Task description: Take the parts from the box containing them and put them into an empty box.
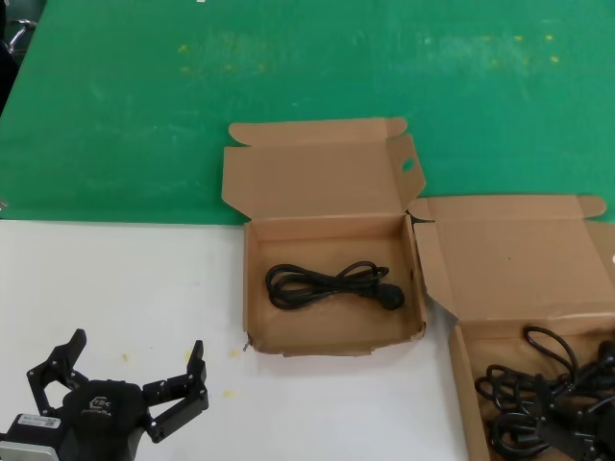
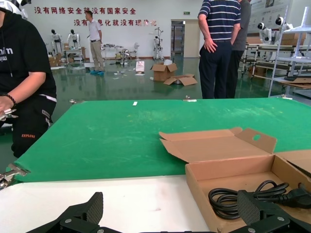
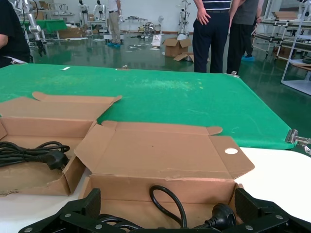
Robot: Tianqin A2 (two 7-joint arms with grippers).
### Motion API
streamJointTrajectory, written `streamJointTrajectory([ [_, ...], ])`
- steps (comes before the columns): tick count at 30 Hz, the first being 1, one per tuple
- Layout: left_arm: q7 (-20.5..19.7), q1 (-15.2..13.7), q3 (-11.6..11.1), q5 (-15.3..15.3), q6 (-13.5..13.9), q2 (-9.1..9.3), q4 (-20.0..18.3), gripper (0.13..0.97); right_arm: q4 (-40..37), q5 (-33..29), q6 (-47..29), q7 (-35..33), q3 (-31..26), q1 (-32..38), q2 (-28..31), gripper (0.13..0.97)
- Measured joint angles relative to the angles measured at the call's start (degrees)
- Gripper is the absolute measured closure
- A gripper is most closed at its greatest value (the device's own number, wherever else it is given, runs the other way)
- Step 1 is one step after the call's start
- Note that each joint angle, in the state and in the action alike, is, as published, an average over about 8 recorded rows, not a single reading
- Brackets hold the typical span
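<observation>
White tabletop (image 1: pixel 144 288) — left gripper (image 1: pixel 130 379) spread wide, one cord (image 1: pixel 327 285) boxed.

Two open cardboard boxes are counted on the worktop (image 1: pixel 144 279): a middle box (image 1: pixel 332 338) with a round hole in its lid flap, and a right-hand box (image 1: pixel 459 370) cut off by the edge of the head view. One coiled black power cord (image 1: pixel 332 285) is counted in the middle box. Several more cords (image 1: pixel 548 399) are heaped in the right-hand box; their exact number cannot be told, as they overlap. One pincer, the left pincer (image 1: pixel 130 375), is seen whole in the head view, its fingers spread apart.
</observation>
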Motion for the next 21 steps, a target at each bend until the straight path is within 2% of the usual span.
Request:
streamJointTrajectory([
  [21, 0.0, 0.0, 0.0, 0.0, 0.0, 0.00, 0.0, 0.132, 0.0, 0.0, 0.0, 0.0, 0.0, 0.0, 0.0, 0.129],
])
